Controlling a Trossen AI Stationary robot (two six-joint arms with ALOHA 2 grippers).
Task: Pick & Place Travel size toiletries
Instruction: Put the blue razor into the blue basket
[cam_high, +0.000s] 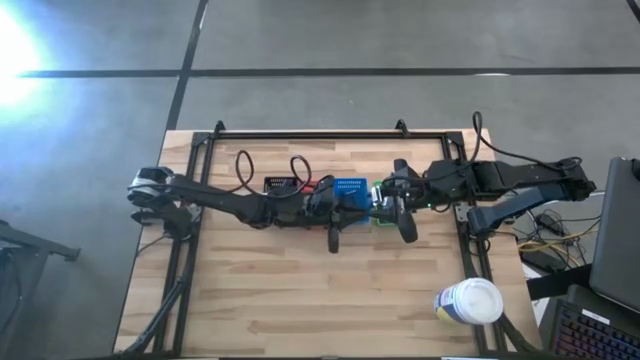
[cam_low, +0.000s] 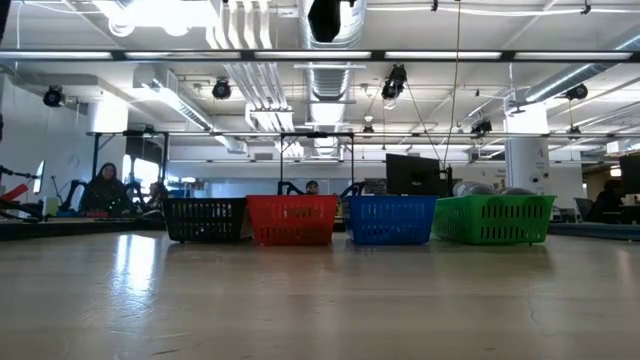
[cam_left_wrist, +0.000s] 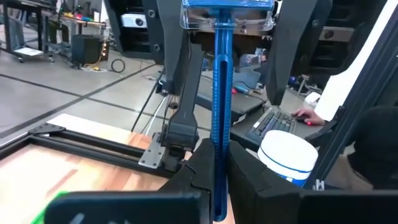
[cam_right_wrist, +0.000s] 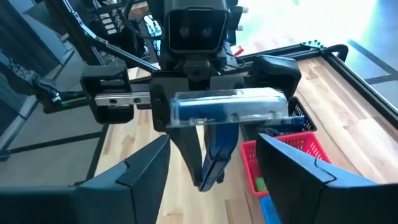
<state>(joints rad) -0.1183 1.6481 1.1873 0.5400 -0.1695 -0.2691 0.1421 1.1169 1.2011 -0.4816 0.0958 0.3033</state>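
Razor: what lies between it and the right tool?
Nothing: in the right wrist view the open right tool faces the razor, gripped by the left tool at mid-table, across bare air.

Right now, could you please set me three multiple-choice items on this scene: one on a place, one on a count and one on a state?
1. Where does the white canister stand?
A. At a table corner on the right arm's side
B. At the table's centre, under the arms
C. On the floor

2. How many mesh baskets stand in a row in the low view?
A. Two
B. Three
C. Four

3. What is the left gripper doing?
A. Open and empty
B. Shut on a blue razor
C. Resting flat on the table

Answers:
1. A: the high view shows it at that corner, clear of both arms.
2. C: black basket, red basket, blue basket and green basket stand side by side.
3. B: the left wrist view shows the razor's handle clamped upright between its fingers.
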